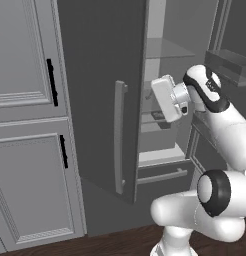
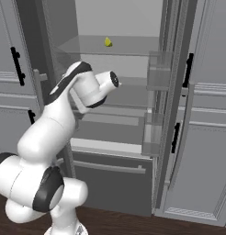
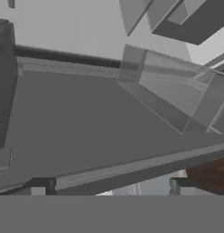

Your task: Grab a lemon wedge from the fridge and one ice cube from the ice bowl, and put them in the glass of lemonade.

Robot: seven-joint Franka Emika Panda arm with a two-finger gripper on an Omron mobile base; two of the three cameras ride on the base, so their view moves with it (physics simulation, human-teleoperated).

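The fridge [image 1: 102,95] stands with both doors swung open. Inside, the lemon wedge [image 2: 108,42], a tiny yellow-green slice, lies on the upper glass shelf [image 2: 128,46]. My hand [image 2: 113,79] hangs in front of the middle shelves, below the wedge and a little to its left, not touching it. In the hand view my gripper [image 3: 108,188] is open, its two dark fingertips [image 3: 38,188] far apart with nothing between them. The ice bowl and the glass of lemonade are out of view.
The open left door with its long bar handle [image 1: 120,140] stands close on my left. The right door carries clear bins [image 2: 158,71]. Below is the bottom drawer [image 2: 110,176] with its bar handle. Light grey panelled cabinets [image 1: 30,125] flank the fridge. The floor [image 3: 211,175] is dark wood.
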